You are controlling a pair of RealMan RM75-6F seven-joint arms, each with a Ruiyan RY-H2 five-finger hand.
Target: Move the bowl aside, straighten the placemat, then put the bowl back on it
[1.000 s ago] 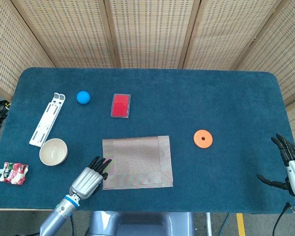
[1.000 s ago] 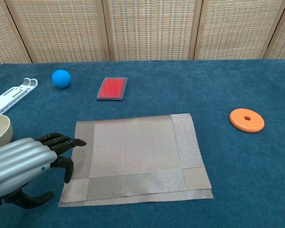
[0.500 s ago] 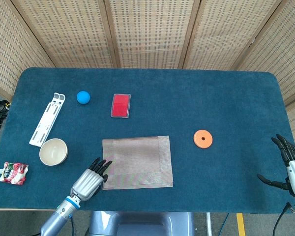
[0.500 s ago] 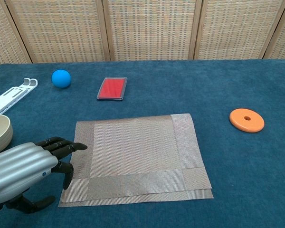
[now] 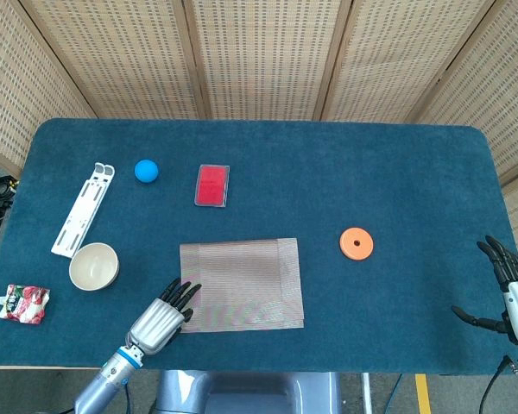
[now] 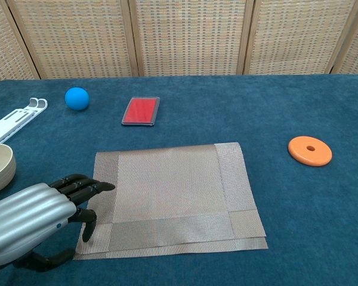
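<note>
The desk, with its blue cloth, carries everything here. My placemat lies near the front edge, a little left of centre. Its sides run close to parallel with that edge, though a second layer peeks out along the front and right sides, so it still looks slightly folded or doubled.

My left hand sits at the mat's front-left corner with its fingers loosely spread, the tips over the mat's left border and holding nothing. Over the last second it has slid back toward the front edge and further onto that corner. I read that as the hand moving in to grasp the corner of the still-folded mat.

My right hand hangs off the desk's front-right corner, fingers apart, empty and idle.

The bowl stands well left of the mat near the left edge, just in front of the white plastic bracket. Moving it aside looks done, and unfolding the mat and putting the bowl back are what remain.

Smaller still, the red case is behind the mat, the orange disc to its right, the blue ball toward the back-left, and a snack packet at the front-left corner.
</note>
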